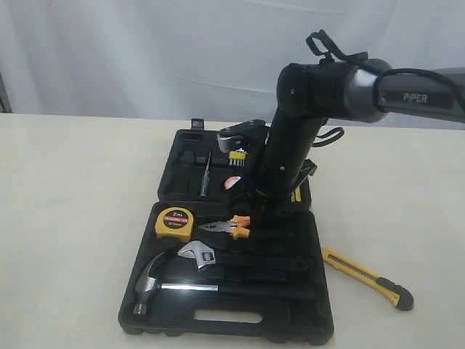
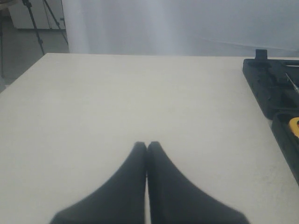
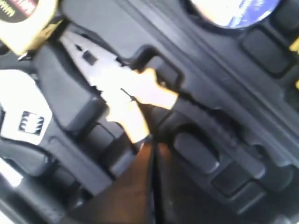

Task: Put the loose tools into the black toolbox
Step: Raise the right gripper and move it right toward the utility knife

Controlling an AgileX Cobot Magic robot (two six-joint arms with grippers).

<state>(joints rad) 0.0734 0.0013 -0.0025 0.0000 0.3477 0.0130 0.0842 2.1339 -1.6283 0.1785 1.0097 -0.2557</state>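
Black toolbox (image 1: 290, 320) lies open on the table (image 1: 73, 218), both halves flat, so every moulded slot is reachable from above. Yellow tape measure (image 1: 174, 223) and orange-handled pliers (image 1: 231, 227) are seen lying in the toolbox's near half, next to the wrench (image 1: 197, 254) and hammer (image 1: 156, 280), which fill their own recesses. A tape roll (image 3: 231, 10) is seen in the toolbox's far half, partly cut off. The utility knife (image 1: 367, 278) is lying on the table just right of the toolbox, so it is judged the one loose tool not yet packed. Right jaws are closed on nothing, tips set at the pliers' handle end inside the toolbox; contact cannot be told; the closed tips are probably meant to press the pliers down into its slot, not to grip it. Left jaws are closed and empty, held well above bare table off to one side of the toolbox, likely parked clear of the working arm
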